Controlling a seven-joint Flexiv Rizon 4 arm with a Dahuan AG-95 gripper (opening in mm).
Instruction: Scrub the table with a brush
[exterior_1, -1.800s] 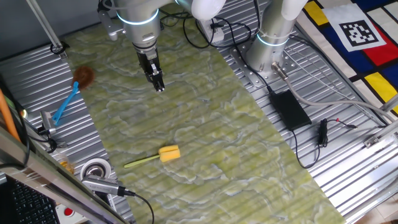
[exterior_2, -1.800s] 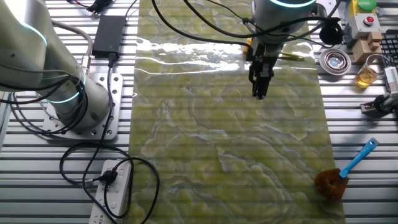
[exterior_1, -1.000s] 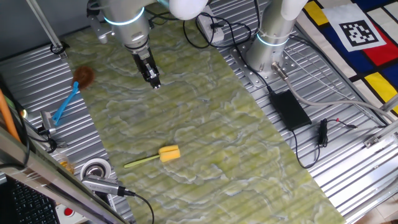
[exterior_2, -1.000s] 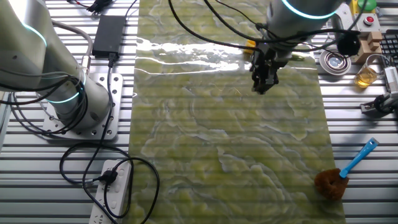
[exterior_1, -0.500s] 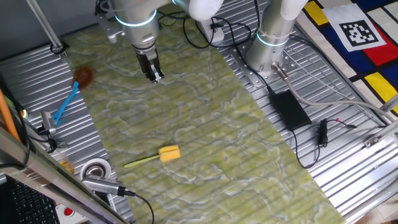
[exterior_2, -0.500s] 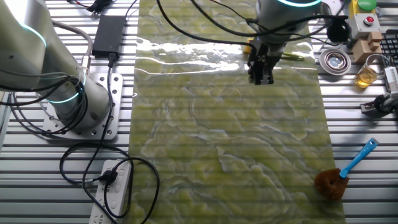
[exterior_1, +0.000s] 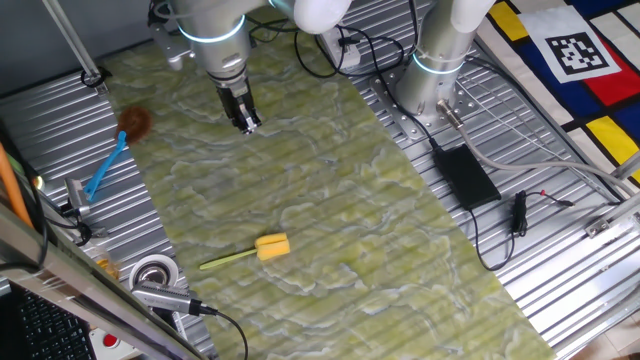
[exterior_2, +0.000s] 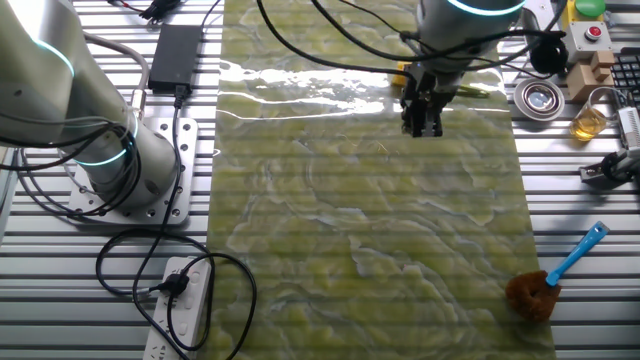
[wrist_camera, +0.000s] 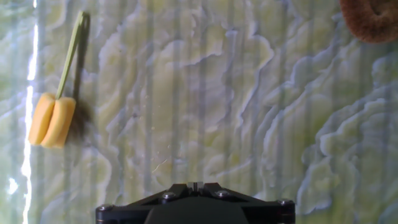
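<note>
The brush lies on the green-yellow marbled table (exterior_1: 330, 200), its blocky yellow head (exterior_1: 272, 246) toward the middle and its thin handle pointing at the table's near left edge. In the hand view the brush (wrist_camera: 51, 118) is at the left, handle pointing up. In the other fixed view only bits of it (exterior_2: 470, 90) show behind the arm. My gripper (exterior_1: 246, 123) hangs above the table's far part, well away from the brush, shut and empty. It also shows in the other fixed view (exterior_2: 421, 126) and at the bottom edge of the hand view (wrist_camera: 195, 185).
A blue-handled brush with a round brown head (exterior_1: 120, 138) lies at the table's left edge; it also shows in the other fixed view (exterior_2: 548, 280). A metal bowl (exterior_1: 153, 271) and tools sit on the ribbed panel. The second arm's base (exterior_1: 437, 70) and a black power brick (exterior_1: 463, 175) stand on the right.
My gripper has stayed over the far part of the table and now sits about as far from the brush as 1.8 s ago. It stays shut. The brush has not moved.
</note>
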